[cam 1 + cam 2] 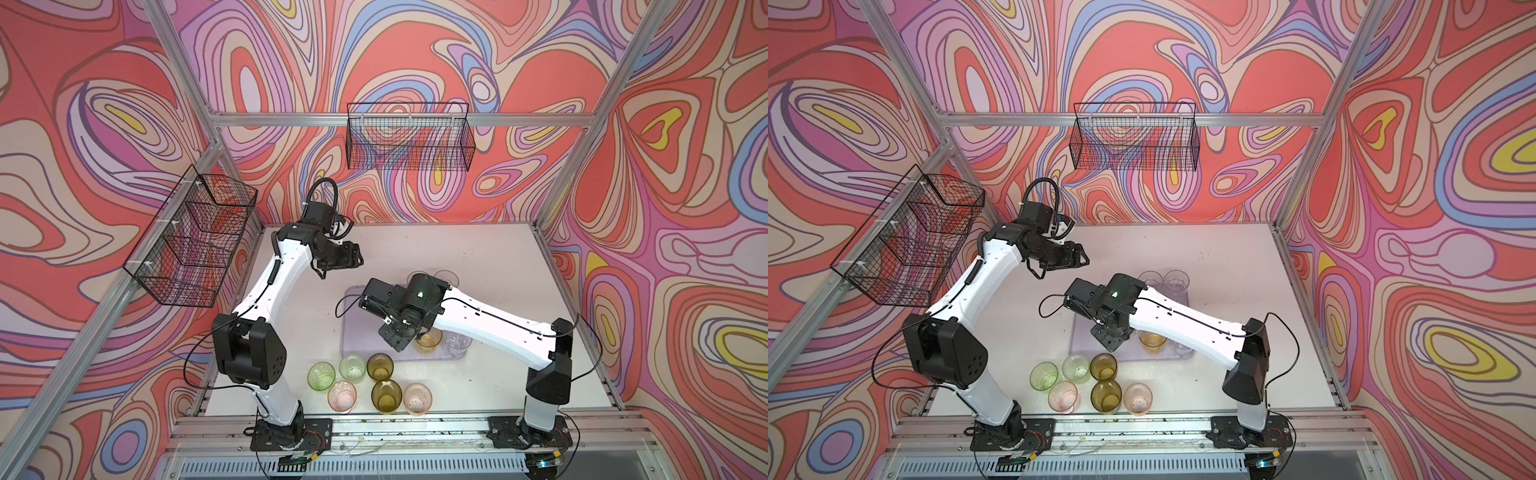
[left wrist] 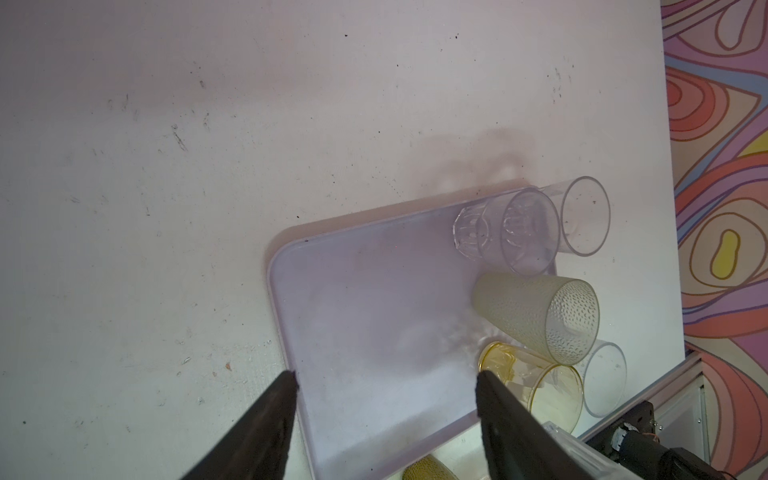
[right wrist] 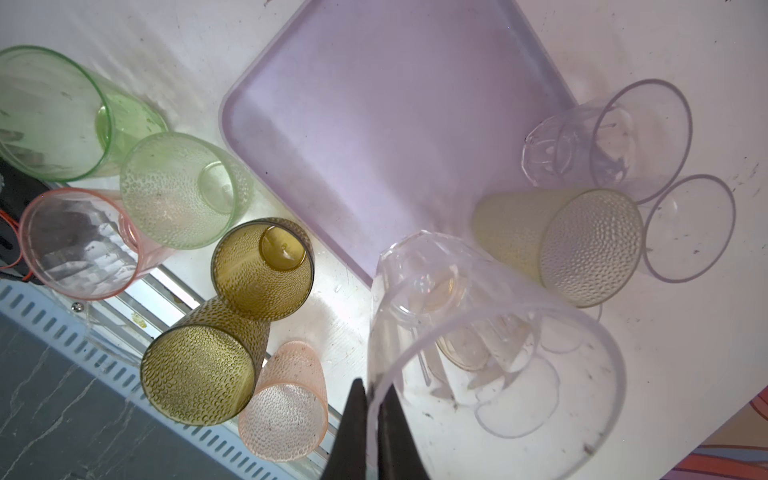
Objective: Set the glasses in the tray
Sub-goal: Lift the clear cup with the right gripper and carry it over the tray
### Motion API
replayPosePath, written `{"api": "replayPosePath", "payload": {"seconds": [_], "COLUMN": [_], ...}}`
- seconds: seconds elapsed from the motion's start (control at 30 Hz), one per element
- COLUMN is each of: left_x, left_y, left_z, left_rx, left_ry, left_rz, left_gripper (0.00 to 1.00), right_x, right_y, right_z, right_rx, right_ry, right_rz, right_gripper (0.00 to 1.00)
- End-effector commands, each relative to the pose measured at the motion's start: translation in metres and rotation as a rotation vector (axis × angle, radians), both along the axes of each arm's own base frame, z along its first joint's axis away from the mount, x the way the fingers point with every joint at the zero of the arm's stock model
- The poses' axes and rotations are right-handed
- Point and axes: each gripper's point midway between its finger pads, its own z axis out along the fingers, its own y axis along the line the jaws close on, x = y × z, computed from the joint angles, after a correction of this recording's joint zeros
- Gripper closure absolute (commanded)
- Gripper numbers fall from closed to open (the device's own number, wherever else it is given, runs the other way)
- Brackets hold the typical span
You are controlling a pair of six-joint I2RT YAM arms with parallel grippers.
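Note:
The lilac tray (image 1: 361, 328) lies mid-table, and its bare floor shows in the upper middle of the right wrist view (image 3: 374, 124). My right gripper (image 3: 372, 395) is shut on the rim of a clear glass (image 3: 494, 353), held over the tray's near edge. In both top views my wrist hides that glass. Along the tray's right side stand an amber glass (image 1: 429, 340), a pale dimpled glass (image 2: 552, 316) and clear glasses (image 1: 417, 277). Several green, olive and pink glasses (image 1: 380, 366) stand on the table in front of the tray. My left gripper (image 1: 359, 257) hangs open and empty beyond the tray's far left corner.
One black wire basket (image 1: 409, 135) hangs on the back wall and another (image 1: 191, 241) on the left wall. An aluminium rail (image 1: 415, 428) runs along the table's front edge just in front of the loose glasses. The patterned walls close in the table at the back and on both sides.

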Motion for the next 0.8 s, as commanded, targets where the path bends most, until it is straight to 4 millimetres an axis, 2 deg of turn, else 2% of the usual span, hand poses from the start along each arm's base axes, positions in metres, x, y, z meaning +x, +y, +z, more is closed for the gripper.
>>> {"api": "replayPosePath", "payload": {"seconds": [0.0,0.3,0.57,0.77], "left_x": [-0.001,-0.001,-0.011,-0.013], "left_y": [0.008,0.019,0.040,0.049], "left_z": [0.009,0.011,0.001,-0.002], "left_rx": [0.020,0.058,0.033,0.041], "left_ry": [-0.009,0.018,0.036,0.037], "left_rz": [0.033,0.087,0.141,0.151], "left_gripper": [0.29,0.28,0.29,0.29], "right_x": [0.017,0.052,0.070,0.084], "right_y": [0.007,0.014,0.023,0.027], "right_z": [0.003,0.005,0.004,0.001], "right_rx": [0.026,0.058,0.064,0.070], "right_ry": [-0.031,-0.052,-0.057,-0.060], "right_rz": [-0.007,-0.059,-0.069,-0.092], "right_gripper": [1.00,1.00,1.00,1.00]}}
